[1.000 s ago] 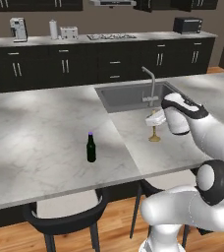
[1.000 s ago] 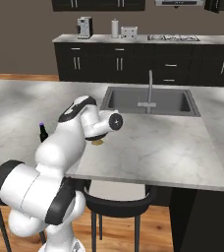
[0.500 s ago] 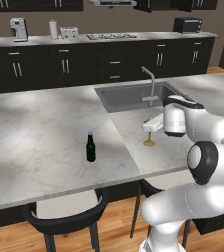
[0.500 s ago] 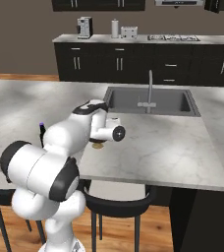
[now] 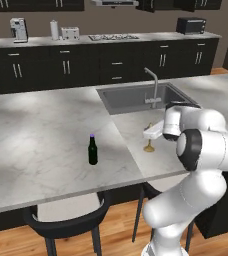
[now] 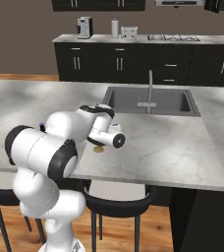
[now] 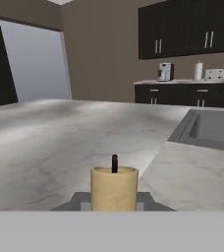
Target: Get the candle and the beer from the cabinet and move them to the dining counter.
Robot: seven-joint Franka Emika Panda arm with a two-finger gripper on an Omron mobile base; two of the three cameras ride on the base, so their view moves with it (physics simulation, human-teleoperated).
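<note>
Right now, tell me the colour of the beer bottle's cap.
Purple, clearest in the left base view atop the beer bottle.

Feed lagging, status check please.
Gripper shut on candle, base just above dining counter. Beer upright there. Nothing blocking.

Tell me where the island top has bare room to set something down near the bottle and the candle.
Bare marble on the dining counter runs wide left of the beer, and between it and the candle. It is crowded at the candle, where the gripper sits, with the sink just behind.
</note>
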